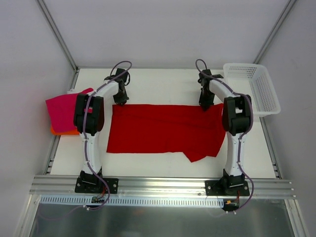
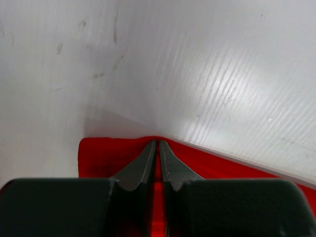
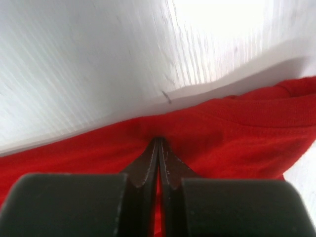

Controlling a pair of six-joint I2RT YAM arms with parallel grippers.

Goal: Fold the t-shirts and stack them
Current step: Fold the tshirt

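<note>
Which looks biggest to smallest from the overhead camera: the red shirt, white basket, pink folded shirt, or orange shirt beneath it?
1. red shirt, spread flat, clearly largest.
2. white basket.
3. pink folded shirt, partly behind the left arm.
4. orange shirt: only a sliver shows, so its real size is hidden.

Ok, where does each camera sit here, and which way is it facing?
Top external: fixed above and behind the bases, looking down at the table; left arm and right arm show whole.
Left wrist: on the left arm, looking along the left gripper, pinched shut on the far edge of the red t-shirt.
Right wrist: likewise, right gripper pinching the same edge.
Shared: all three show the red t-shirt.
</note>
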